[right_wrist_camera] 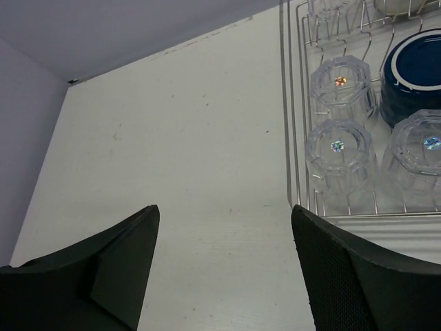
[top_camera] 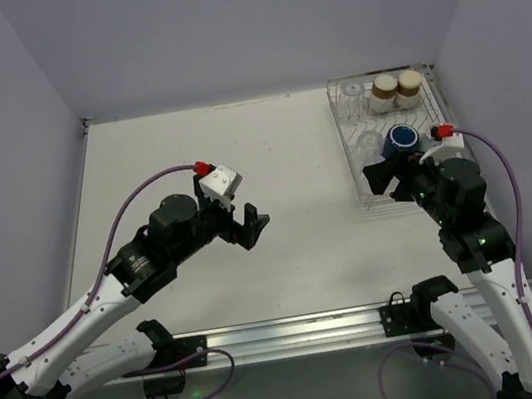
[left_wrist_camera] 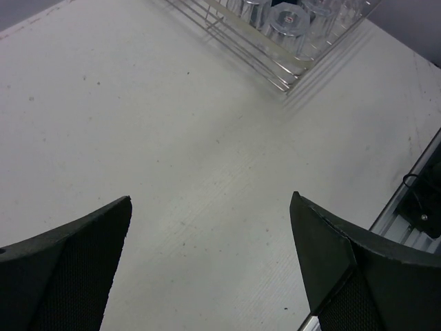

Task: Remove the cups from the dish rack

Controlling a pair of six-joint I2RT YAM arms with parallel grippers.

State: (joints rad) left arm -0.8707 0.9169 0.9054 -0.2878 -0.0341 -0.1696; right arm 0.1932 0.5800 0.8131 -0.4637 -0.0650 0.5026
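The silver wire dish rack (top_camera: 345,146) stands at the far right of the table. It holds two cream cups with brown bands (top_camera: 385,89) (top_camera: 409,85), a dark blue mug (top_camera: 401,139) and clear glass tumblers (top_camera: 369,143), all upside down. In the right wrist view the tumblers (right_wrist_camera: 338,148) and the blue mug (right_wrist_camera: 417,65) sit inside the rack (right_wrist_camera: 286,103). My right gripper (top_camera: 385,181) (right_wrist_camera: 226,208) is open and empty, hovering at the rack's near left corner. My left gripper (top_camera: 248,228) (left_wrist_camera: 211,200) is open and empty over the bare table middle, well left of the rack (left_wrist_camera: 275,69).
The white table (top_camera: 238,153) is bounded by lilac walls at the back and sides. A metal rail (top_camera: 297,331) with the arm bases runs along the near edge and shows in the left wrist view (left_wrist_camera: 406,207).
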